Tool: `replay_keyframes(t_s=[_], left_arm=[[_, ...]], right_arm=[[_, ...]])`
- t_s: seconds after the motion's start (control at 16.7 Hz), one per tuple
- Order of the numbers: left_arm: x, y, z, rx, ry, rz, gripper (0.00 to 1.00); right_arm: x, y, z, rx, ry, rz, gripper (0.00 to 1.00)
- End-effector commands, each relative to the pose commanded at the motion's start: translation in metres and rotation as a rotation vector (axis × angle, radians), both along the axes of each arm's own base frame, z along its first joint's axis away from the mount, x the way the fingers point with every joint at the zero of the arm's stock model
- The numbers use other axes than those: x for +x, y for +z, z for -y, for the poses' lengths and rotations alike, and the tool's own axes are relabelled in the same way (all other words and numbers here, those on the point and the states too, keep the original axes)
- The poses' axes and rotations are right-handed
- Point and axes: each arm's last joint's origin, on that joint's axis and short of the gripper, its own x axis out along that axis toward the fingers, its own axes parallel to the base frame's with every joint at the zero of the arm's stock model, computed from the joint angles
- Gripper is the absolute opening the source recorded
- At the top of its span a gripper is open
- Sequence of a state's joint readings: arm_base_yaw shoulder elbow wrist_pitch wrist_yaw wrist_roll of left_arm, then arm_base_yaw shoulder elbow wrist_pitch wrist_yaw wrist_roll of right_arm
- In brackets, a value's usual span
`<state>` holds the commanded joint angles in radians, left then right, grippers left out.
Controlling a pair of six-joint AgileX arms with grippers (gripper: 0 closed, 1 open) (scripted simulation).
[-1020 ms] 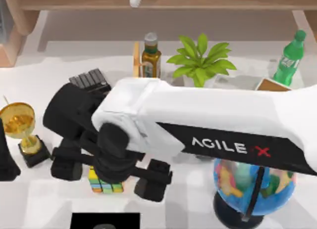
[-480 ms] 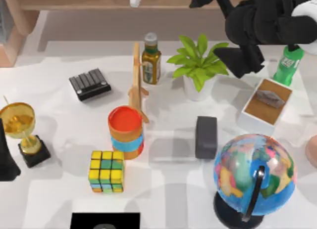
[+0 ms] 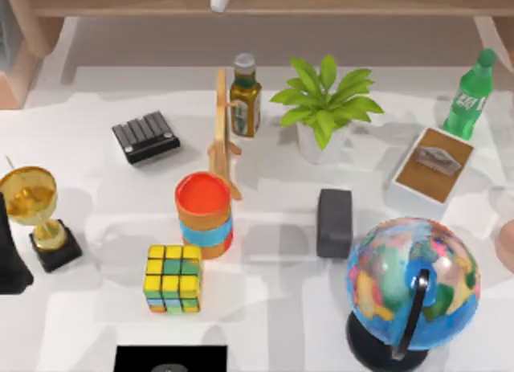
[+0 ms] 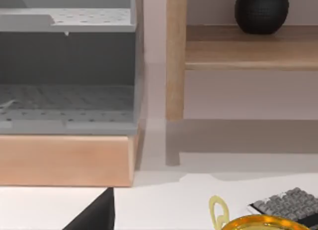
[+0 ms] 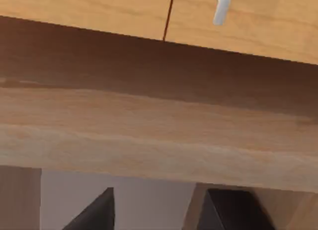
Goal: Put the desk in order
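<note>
White and smooth, the desk [image 3: 273, 300] fills the top view from the middle down. It looks hard, slippery and too heavy to move, so we would grab small things like the Rubik's cube [image 3: 172, 277] by flat sides. Our left gripper [image 4: 97, 215] faces the wooden shelf [image 4: 248, 46]. Our right gripper [image 5: 99, 210] sits close in front of it. Both look open.
</note>
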<state>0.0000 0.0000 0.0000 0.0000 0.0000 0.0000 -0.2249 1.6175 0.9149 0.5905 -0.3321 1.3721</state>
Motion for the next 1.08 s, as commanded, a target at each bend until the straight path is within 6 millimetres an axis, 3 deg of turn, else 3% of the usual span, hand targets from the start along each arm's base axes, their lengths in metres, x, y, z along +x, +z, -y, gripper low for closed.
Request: replay_keyframes(t_s=[0.24,0.42,0.66,0.9,1.08], left_arm=[[0.000,0.000,0.000,0.000,0.000,0.000,1.00],[0.000,0.000,0.000,0.000,0.000,0.000,1.00],[0.000,0.000,0.000,0.000,0.000,0.000,1.00],[0.000,0.000,0.000,0.000,0.000,0.000,1.00],[0.000,0.000,0.000,0.000,0.000,0.000,1.00]], right_arm=[[-0.056,-0.028,0.086,-0.001,-0.181,0.156,1.00],[-0.098,-0.054,0.121,0.001,-0.260,0.210,1.00],[-0.132,-0.095,0.132,0.056,-0.268,0.196,1.00],[-0.134,-0.133,0.119,0.151,-0.182,0.127,1.00],[-0.131,-0.143,0.112,0.182,-0.144,0.100,1.00]])
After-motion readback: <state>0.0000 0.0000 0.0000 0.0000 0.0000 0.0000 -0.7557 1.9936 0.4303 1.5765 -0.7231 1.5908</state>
